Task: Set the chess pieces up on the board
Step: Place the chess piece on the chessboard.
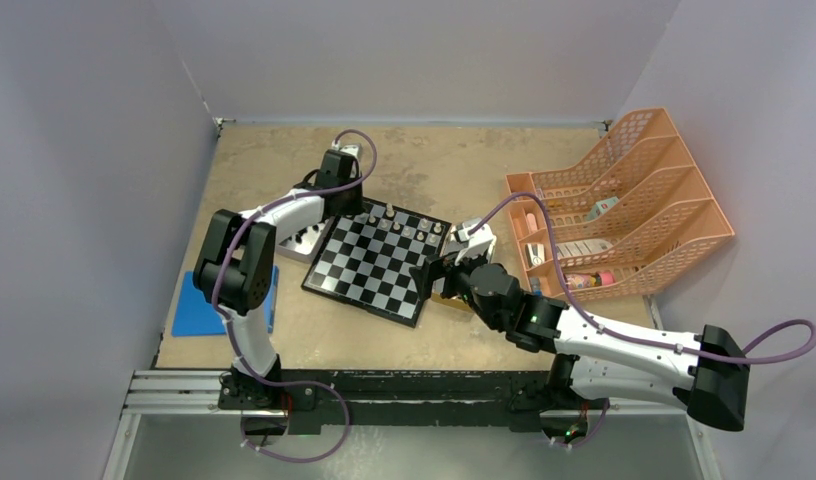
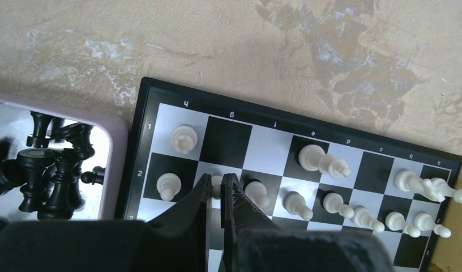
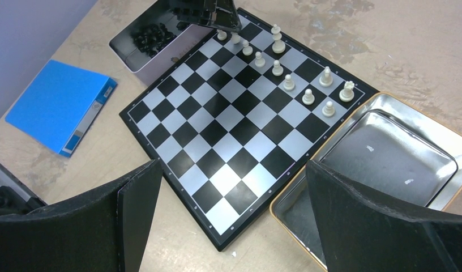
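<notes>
left wrist view: the left gripper [image 2: 218, 182] is nearly closed, with only a thin slit between its fingers [image 2: 200, 198]. a white pawn [image 2: 216, 185] sits in that slit and the fingers are clamped on it. the pawn is on the second row of the board [image 2: 226, 133], one square in from the corner file. whether its base rests on the square cannot be told. other white pieces [image 2: 322, 160] stand along the first two rows to the right, and two more stand in the corner file to the left. the black pieces [image 2: 47, 170] lie heaped in a metal tray [image 2: 118, 164] just beside the board's left rim.

right wrist view: the right gripper [image 3: 231, 170] is spread wide and holds nothing. it hangs over the near corner of the board [image 3: 217, 130], touching neither the board nor the second metal tray [image 3: 387, 164] that lies against the board's right edge. a blue binder [image 3: 59, 105] lies on the table [image 3: 353, 34], well apart on the left.

top external view: the board [image 1: 379, 262] lies between the two arms. the white pieces [image 1: 404, 225] are lined up along its far edge.
</notes>
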{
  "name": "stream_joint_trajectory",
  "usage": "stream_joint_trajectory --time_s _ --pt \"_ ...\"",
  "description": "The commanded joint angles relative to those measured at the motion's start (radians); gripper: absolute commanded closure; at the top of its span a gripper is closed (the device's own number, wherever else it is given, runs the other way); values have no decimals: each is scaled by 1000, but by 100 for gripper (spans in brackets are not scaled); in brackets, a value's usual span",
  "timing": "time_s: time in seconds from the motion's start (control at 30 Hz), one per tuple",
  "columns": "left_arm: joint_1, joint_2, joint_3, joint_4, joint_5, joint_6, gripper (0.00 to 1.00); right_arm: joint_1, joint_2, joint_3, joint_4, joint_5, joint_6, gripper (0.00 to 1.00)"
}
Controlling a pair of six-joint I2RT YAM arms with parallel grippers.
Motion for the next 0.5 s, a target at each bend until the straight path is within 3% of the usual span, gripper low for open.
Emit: stream_joint_trajectory --time_s 0.0,0.47 --pt "8 -16 -1 12 -34 27 100 1 -12 41 14 1 9 1" --pt "0 -12 -7 -6 -14 17 96 1 -49 18 3 12 29 1"
